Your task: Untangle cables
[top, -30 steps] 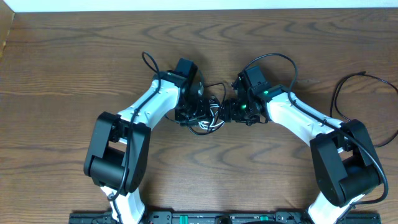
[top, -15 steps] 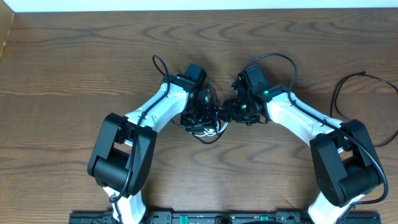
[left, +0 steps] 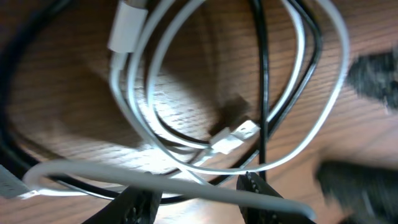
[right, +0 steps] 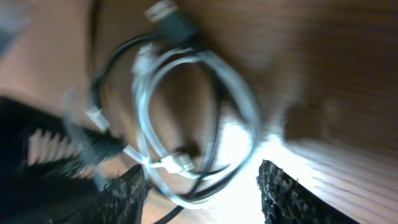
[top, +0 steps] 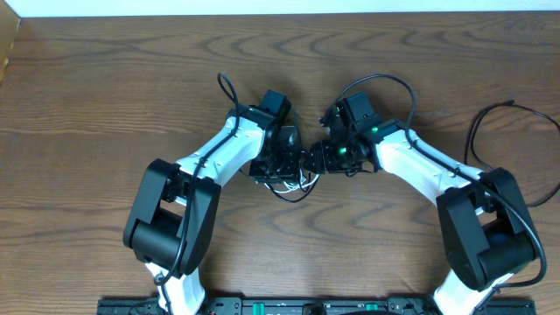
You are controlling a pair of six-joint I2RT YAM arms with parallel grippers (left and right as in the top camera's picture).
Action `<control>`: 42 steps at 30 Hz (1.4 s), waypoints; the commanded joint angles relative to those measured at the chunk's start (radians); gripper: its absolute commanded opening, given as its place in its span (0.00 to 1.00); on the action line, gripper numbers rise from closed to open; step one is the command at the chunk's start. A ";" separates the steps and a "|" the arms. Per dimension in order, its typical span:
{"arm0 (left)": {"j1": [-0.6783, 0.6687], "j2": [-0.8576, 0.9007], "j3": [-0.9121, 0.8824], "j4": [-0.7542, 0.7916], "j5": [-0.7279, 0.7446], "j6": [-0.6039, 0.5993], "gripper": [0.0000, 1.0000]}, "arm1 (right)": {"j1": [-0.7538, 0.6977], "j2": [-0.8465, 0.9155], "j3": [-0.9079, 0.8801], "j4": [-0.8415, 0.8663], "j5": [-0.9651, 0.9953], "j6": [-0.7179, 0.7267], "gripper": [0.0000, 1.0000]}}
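Observation:
The white cable [left: 126, 28] and the black cable [left: 259, 62] lie in one tangled coil on the wooden table [top: 87, 105], seen from overhead [top: 290, 184] between the two wrists. My left gripper [left: 199, 200] is open just above the coil, and a white strand runs across in front of its fingers. My right gripper [right: 205, 193] is open too, with loops of the white cable [right: 176, 163] and the black cable [right: 180, 23] between and beyond its fingers; this view is blurred. Overhead, the left gripper [top: 285, 164] and right gripper [top: 318, 158] nearly touch.
A thicker black wire [top: 477, 131] loops on the table at the far right, beside the right arm. A box edge [top: 7, 44] shows at the top left corner. The table's back edge runs along the top.
The left arm moved a little toward the near side of the table, and the cable coil shifted slightly with it. Since half a second ago, little has moved.

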 commanded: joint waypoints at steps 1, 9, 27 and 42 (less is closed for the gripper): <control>0.000 -0.017 -0.007 -0.013 -0.069 0.056 0.44 | -0.041 -0.055 -0.004 -0.008 -0.197 -0.156 0.55; 0.012 -0.021 0.028 -0.063 -0.068 0.192 0.50 | -0.086 -0.089 -0.004 -0.040 -0.304 -0.255 0.59; 0.011 -0.021 0.027 -0.012 -0.053 0.180 0.51 | -0.064 -0.089 -0.004 0.114 -0.285 -0.016 0.49; 0.011 -0.021 0.027 -0.011 -0.053 0.177 0.51 | 0.003 -0.089 -0.005 0.196 -0.106 0.132 0.36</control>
